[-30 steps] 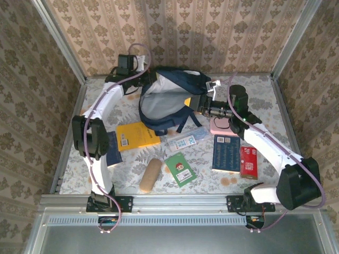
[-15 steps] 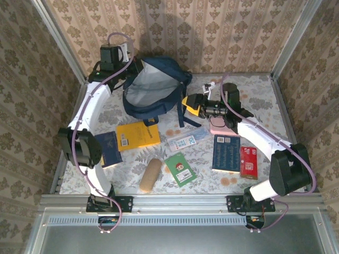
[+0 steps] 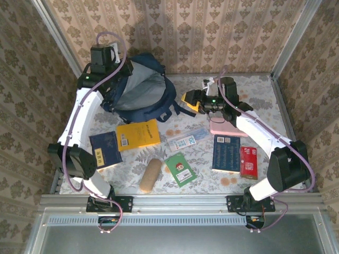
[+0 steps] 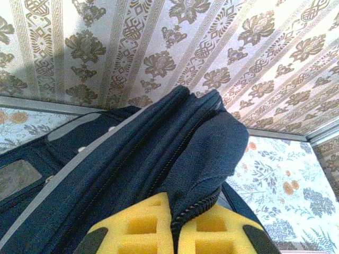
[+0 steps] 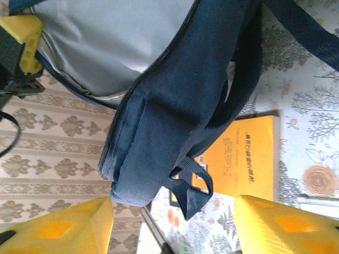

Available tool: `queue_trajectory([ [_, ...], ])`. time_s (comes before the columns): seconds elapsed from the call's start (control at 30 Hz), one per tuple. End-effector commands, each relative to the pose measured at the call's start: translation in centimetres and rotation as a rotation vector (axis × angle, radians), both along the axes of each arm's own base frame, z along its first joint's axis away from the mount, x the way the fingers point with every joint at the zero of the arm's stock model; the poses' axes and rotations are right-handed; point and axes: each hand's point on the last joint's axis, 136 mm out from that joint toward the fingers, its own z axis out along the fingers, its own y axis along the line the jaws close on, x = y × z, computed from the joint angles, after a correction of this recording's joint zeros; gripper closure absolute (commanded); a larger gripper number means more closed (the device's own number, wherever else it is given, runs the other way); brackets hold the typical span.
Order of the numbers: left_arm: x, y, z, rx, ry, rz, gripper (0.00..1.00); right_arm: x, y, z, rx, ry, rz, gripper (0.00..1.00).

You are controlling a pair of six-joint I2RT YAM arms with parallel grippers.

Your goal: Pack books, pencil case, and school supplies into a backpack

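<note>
1. Plainly, the backpack (image 3: 139, 94) looks soft and floppy. It slumps at the far left of the table (image 3: 265, 90), mouth open.
2. The left gripper (image 4: 175, 225) pinches its zippered rim — probably the soundest hold; the right gripper (image 5: 172, 225) hangs spread, empty.

Three walls close in the workspace, the back wall (image 3: 212, 32), the left wall (image 3: 26, 106) and the right wall (image 3: 318, 79), all papered in beige stripes with brown damask medallions. Slanting aluminium posts (image 3: 58, 37) mark the two far corners. The table (image 3: 259, 87) is covered in a pale sheet printed with grey fern leaves and small orange flowers. An aluminium rail (image 3: 180, 201) runs along its near edge, with a plain grey panel (image 3: 180, 238) below it. The light is even and soft, and a faint shadow lies on the back wall's middle.
</note>
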Motion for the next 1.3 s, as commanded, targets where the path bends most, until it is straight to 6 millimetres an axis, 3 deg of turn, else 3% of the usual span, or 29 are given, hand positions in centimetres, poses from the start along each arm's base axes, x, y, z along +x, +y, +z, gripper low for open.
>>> queue_trajectory([
  [0.0,0.1,-1.6,2.1,-0.052,-0.083,-0.077,1.00,-0.7,0.0,-0.6,-0.101,-0.020,0.006,0.37],
  [0.23,1.1,-6.9,-3.3,-0.285,0.118,-0.313,1.00,-1.6,0.4,-0.4,-0.058,-0.017,0.036,0.35],
  [0.43,1.8,-7.8,-6.0,-0.491,0.272,-0.303,1.00,-1.3,-1.3,-2.4,-0.037,0.150,-0.071,0.37],
  [0.53,1.7,-8.0,-6.4,-0.521,0.289,-0.297,1.00,-1.9,-3.6,-4.5,-0.177,0.230,-0.162,0.39],
  [0.7,1.1,-8.2,-7.9,-0.514,0.324,-0.288,1.00,-3.8,-12.6,-8.6,-0.647,0.283,-0.432,0.31],
  [0.77,0.7,-8.5,-8.5,-0.506,0.336,-0.291,1.00,-4.4,-15.4,-10.1,-0.782,0.285,-0.492,0.28],
  [0.9,0.0,-8.8,-9.8,-0.493,0.358,-0.294,1.00,-6.3,-17.4,-11.9,-0.857,0.338,-0.491,0.26],
  [0.97,-0.3,-9.0,-10.3,-0.487,0.366,-0.304,1.00,-7.2,-17.3,-12.9,-0.869,0.368,-0.467,0.26],
  [1.03,-0.5,-9.1,-10.7,-0.480,0.374,-0.313,1.00,-7.9,-15.9,-13.9,-0.847,0.369,-0.395,0.26],
  [1.17,-0.8,-9.0,-10.9,-0.469,0.365,-0.319,1.00,-9.6,-10.6,-15.7,-0.770,0.352,-0.106,0.27],
  [1.27,-1.1,-8.7,-11.2,-0.438,0.358,-0.320,1.00,-11.5,-6.9,-16.4,-0.822,0.262,0.078,0.26],
])
